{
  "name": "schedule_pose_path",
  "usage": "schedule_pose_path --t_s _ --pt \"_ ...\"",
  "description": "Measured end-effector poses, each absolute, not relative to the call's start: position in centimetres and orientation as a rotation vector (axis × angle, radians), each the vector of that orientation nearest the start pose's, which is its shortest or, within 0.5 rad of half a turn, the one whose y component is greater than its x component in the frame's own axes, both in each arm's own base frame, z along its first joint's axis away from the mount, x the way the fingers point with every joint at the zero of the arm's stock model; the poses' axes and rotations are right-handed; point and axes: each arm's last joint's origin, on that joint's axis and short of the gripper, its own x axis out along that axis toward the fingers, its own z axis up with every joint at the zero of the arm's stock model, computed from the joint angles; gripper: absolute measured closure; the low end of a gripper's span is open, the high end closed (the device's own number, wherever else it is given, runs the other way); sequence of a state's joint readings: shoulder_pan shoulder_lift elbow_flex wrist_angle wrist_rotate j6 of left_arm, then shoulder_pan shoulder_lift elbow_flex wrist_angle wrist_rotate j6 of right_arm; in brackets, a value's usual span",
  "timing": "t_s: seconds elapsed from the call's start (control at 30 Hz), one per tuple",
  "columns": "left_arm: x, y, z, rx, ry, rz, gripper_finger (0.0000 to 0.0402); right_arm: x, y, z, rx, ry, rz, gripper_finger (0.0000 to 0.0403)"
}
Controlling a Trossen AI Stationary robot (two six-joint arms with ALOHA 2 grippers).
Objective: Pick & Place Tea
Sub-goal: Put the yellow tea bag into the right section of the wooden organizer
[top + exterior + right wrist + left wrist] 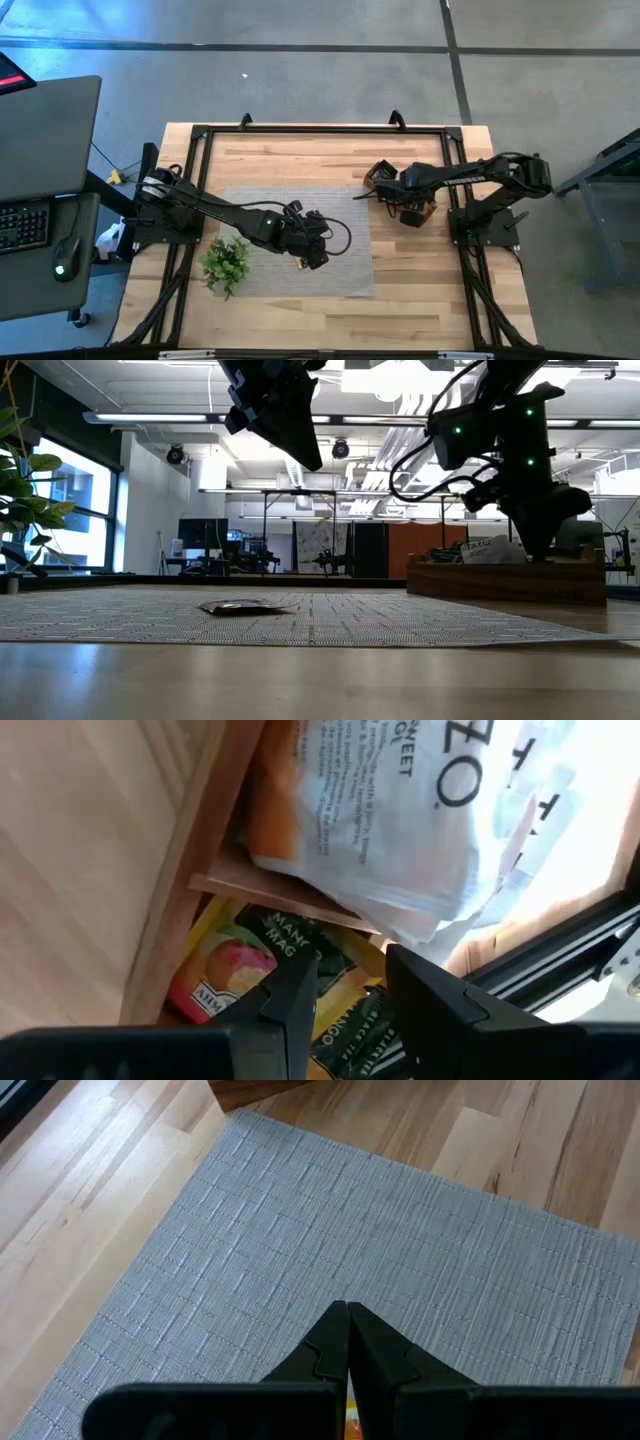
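Observation:
One tea sachet (245, 606) lies flat on the grey woven mat (345, 225). My left gripper (305, 455) hangs shut and empty well above it; in the left wrist view its fingers (347, 1325) show closed over the mat (300, 1230). My right gripper (350, 980) is open and points down into a wooden box (505, 582) at the mat's far right. Its fingers stand over black-and-yellow tea sachets (330, 1010) in one compartment. Orange-and-white sachets (380, 830) fill the compartment beside it. My right gripper's fingertips (295, 985) are down among the black-and-yellow sachets in the box, coming from above. The wrist view looks along the fingers, so I cannot tell whether they touch a sachet. Nothing shows pinched between them.
A green plant sprig (225, 262) stands at the mat's near left corner. The wooden box (378, 172) has a divider (270, 890) between its compartments. A black frame (320, 130) runs along the table's edges. Bare wood lies along the near side.

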State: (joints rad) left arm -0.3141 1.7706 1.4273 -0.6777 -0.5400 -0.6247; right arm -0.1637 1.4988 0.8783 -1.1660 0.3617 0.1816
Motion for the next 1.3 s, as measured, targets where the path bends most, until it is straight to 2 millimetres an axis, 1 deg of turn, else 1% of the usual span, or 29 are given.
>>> schedule_pose_path --t_s 0.1,0.17,0.37,0.57,0.77,0.97,1.17,1.3 --pt "35.8 -10.1 25.7 -0.153 0.817 0.479 0.0401 21.0 -4.5 18.1 -0.045 1.757 -0.527 0.0289" --pt "35.8 -10.1 25.7 -0.153 0.817 0.479 0.0401 21.0 -4.4 18.0 -0.020 1.756 -0.509 0.0301" --pt "35.8 -10.1 25.7 -0.151 0.819 0.480 0.0401 21.1 -4.1 17.9 0.101 1.764 -0.420 0.0347" --pt "35.8 -10.1 25.7 -0.149 0.821 0.481 0.0401 20.8 -4.1 18.0 0.081 1.781 -0.463 0.0396" --pt "35.8 -10.1 25.7 -0.149 0.821 0.481 0.0401 20.3 -4.0 18.2 0.104 1.838 -0.475 0.0400" --pt "35.8 -10.1 25.7 -0.148 0.821 0.481 0.0401 20.0 -3.9 19.4 0.131 1.893 -0.554 0.0401" --pt "35.8 -10.1 25.7 -0.145 0.820 0.483 0.0401 20.7 -3.0 20.8 0.138 1.860 -0.608 0.0401" --pt "35.8 -10.1 25.7 -0.144 0.820 0.483 0.0401 21.1 -2.1 21.8 0.128 1.824 -0.679 0.0402"
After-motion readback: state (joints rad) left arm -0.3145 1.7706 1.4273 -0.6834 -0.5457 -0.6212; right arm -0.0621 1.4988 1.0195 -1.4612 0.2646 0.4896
